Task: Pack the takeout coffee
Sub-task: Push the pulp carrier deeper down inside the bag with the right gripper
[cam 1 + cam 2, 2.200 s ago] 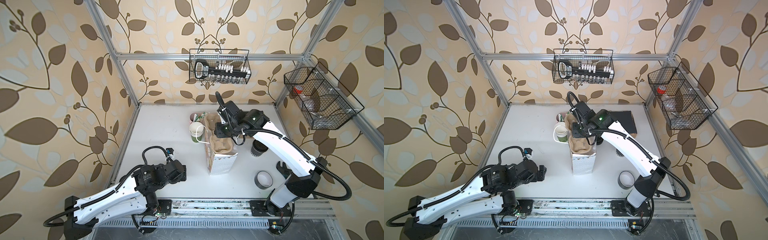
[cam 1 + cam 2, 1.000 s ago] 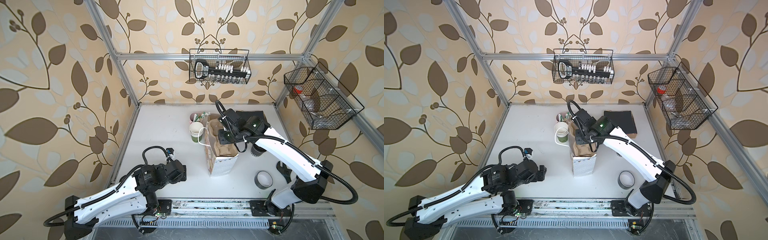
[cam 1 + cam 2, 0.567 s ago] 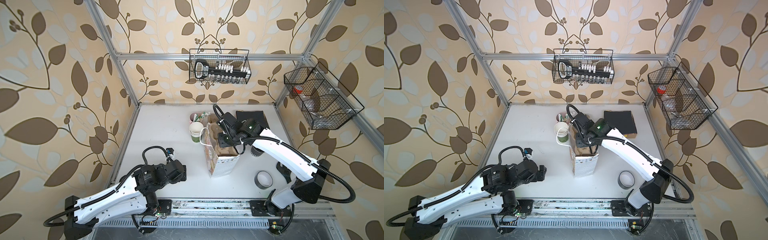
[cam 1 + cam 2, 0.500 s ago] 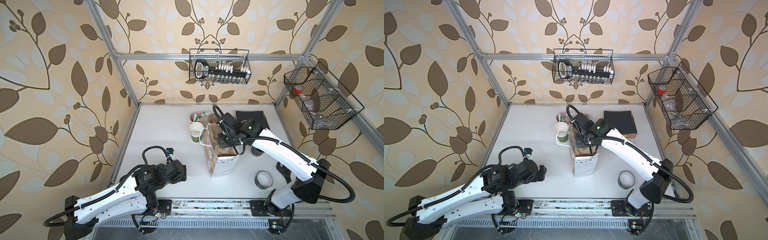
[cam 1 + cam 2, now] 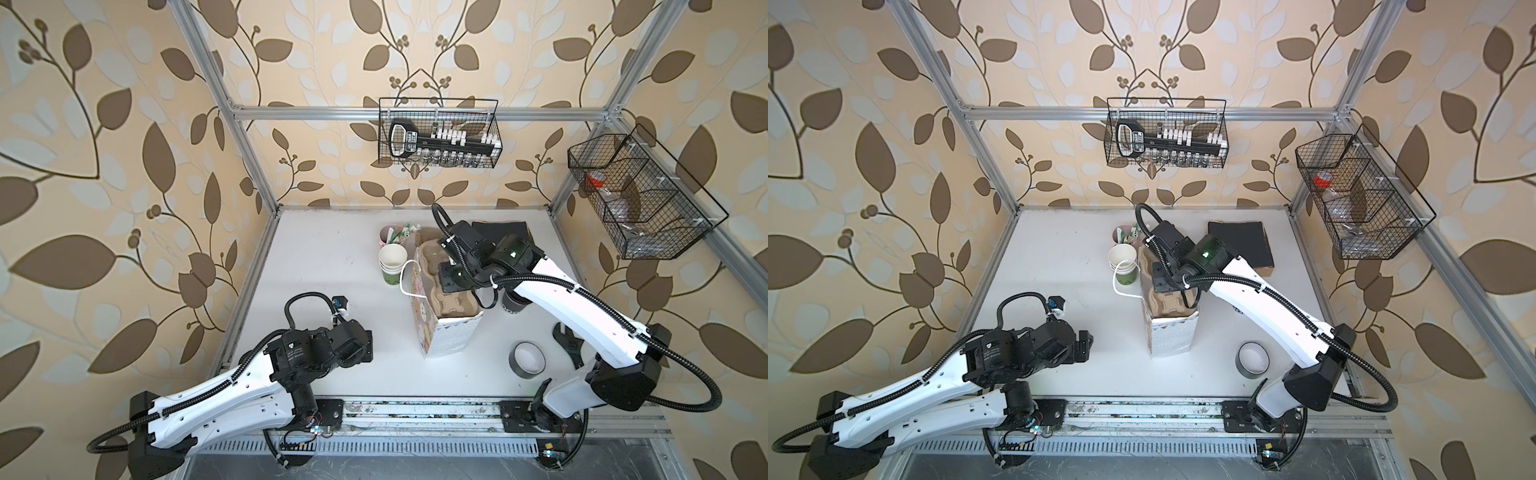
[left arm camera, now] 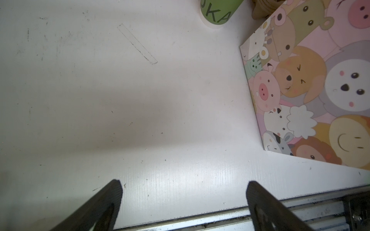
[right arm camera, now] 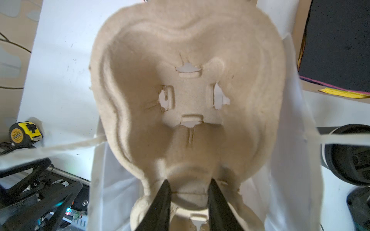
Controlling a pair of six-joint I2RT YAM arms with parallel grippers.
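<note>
now right jaws pinch the pulp tray (image 7: 188,96), partly in the bag (image 5: 451,336).

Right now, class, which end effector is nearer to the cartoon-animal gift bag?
Right. The right end effector is at the gift bag's mouth, shut on the pulp cup tray in it; the left end effector hangs open beside the bag, apart.

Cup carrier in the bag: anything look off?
Yes. The pulp carrier is not seated flat. Held by the right gripper, it slants, and its far end sticks out over the rim of the bag. In the right wrist view, the slots in its cup well have ragged, torn edges.
</note>
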